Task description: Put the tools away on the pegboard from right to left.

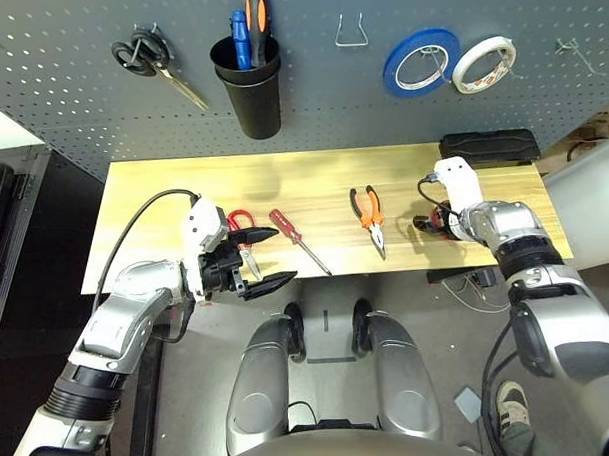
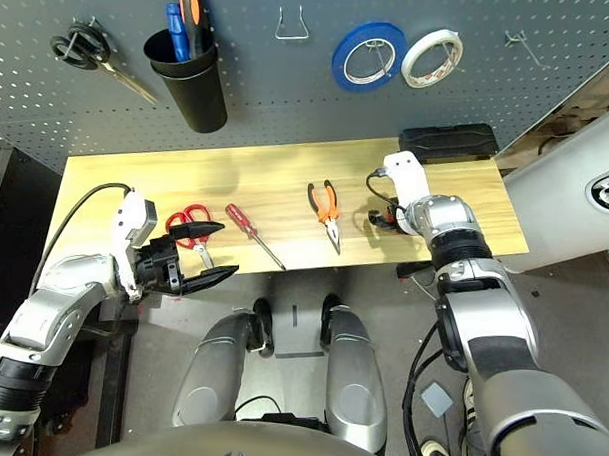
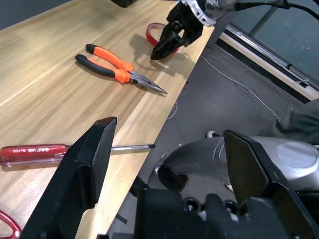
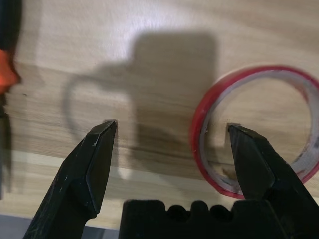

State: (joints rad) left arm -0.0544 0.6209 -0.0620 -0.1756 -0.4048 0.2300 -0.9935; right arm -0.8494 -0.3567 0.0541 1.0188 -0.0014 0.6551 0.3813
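Red tape ring [image 4: 259,144] located flat on tabletop [image 1: 306,188] near right end, below pegboard [image 1: 320,78]. Right gripper [image 4: 172,127] positioned over ring, fingers spread; one finger [image 4: 251,159] seen inside ring. Left gripper [image 1: 263,259] held open beside red-handled scissors [image 2: 190,224], nothing gripped.

Orange-handled pliers [image 2: 327,213] between red-handled screwdriver [image 2: 250,232] and right end effector [image 2: 382,218].

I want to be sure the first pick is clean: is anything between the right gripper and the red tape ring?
Nothing visible. The right gripper is open just above the red tape ring on the table; one finger is inside the ring, the other on bare wood outside it. The orange-handled pliers lie well aside.
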